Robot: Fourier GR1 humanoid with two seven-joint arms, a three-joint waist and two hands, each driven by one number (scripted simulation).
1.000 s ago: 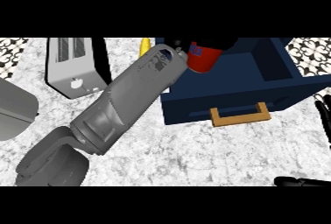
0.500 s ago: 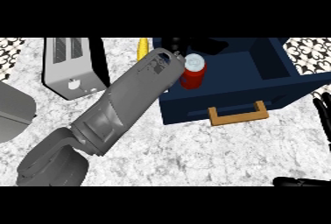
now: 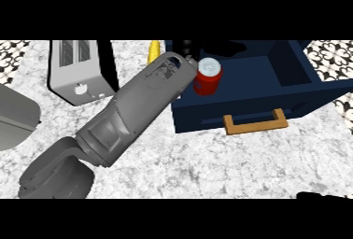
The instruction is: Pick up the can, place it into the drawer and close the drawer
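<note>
In the head view, an open navy drawer [image 3: 276, 84] sits on the marbled desk [image 3: 207, 163], and it serves as the landmark here. Its front panel carries a wooden handle [image 3: 256, 122] and faces the lower edge of the view. The red can [image 3: 207, 77], with a pale top, stands upright inside the drawer, in its left part close to the left wall. The left forearm [image 3: 131, 116] runs diagonally from the lower left up to the drawer's left rear corner. The left hand [image 3: 187, 46] shows only as a dark shape at the end of the wrist, just above and left of the can; whether its fingers are spread or curled cannot be told, nor whether it touches the can. Left of the drawer stands a silver toaster [image 3: 79, 72] with two slots. A yellow object [image 3: 154, 51] peeks out between the toaster and the drawer, mostly hidden by the forearm. A black piece at the view's lower right, below the drawer, is the right hand [image 3: 324, 195]; its fingers cannot be made out.
</note>
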